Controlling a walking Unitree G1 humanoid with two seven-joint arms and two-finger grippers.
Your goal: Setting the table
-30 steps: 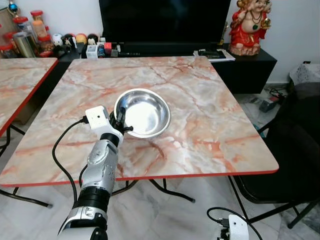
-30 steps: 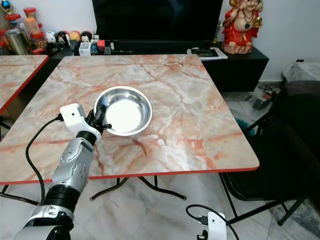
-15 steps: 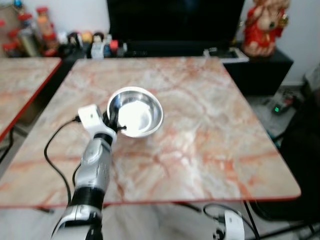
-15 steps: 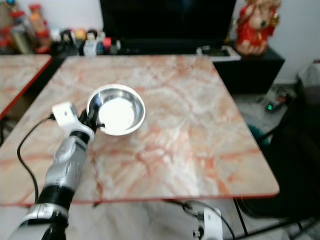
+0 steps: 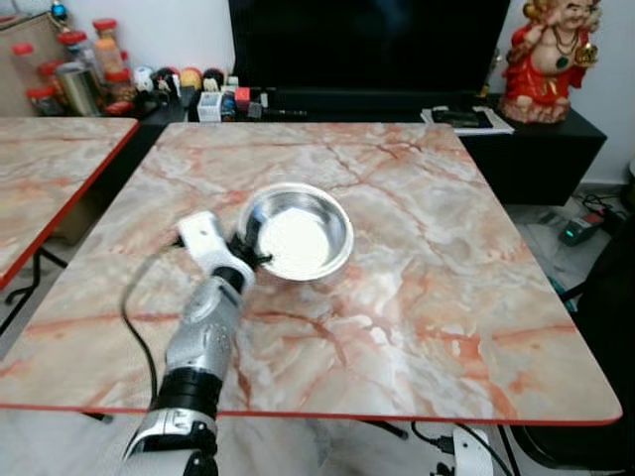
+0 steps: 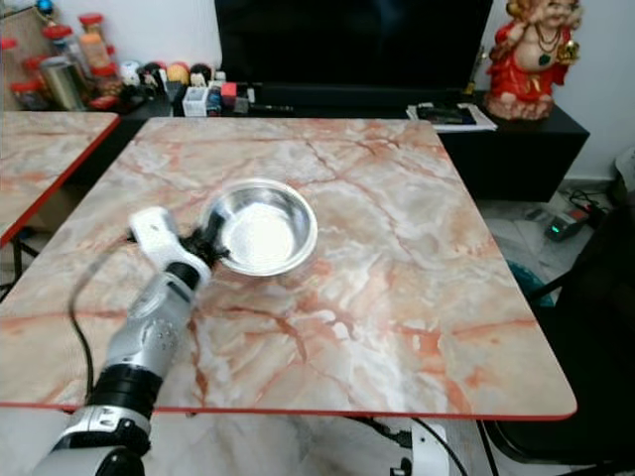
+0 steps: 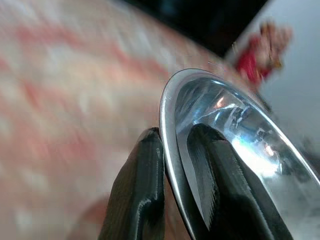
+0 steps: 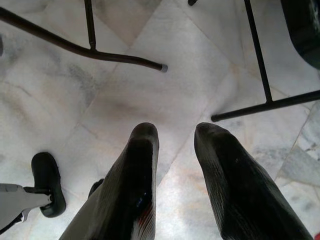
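Marble-patterned in pink and grey with a red edge, the table (image 5: 427, 248) has one round steel bowl (image 5: 296, 231) above it, held near the table's middle, a little toward the robot's left. From the left eye, the left gripper (image 5: 245, 256) meets the bowl's near-left rim, its silver arm reaching in across the table's front edge with a black cable looping beside it. Beyond the table's far edge a dark TV (image 5: 367, 45) stands on a low black cabinet, with a red figurine (image 5: 551, 59) at the far-right corner and jars (image 5: 74, 74) off the far-left corner; a second table (image 5: 45, 188) stands just to the left. The right eye gives the same layout: bowl (image 6: 260, 226) shiny, shallow and smooth-walled, held above the table. At the left wrist, the two black fingers (image 7: 140, 195) pinch the thin rolled rim (image 7: 170, 150), one outside and one inside the polished wall, so the bowl is held by its edge. At the right wrist, the right gripper (image 8: 175, 150) hangs below the table over pale marble floor tiles, fingers slightly parted and holding nothing, with black chair legs (image 8: 260, 65) nearby. My judgement: the bowl is being positioned at a place setting; next it should be settled flat, then the pinch released without tipping the slick metal.
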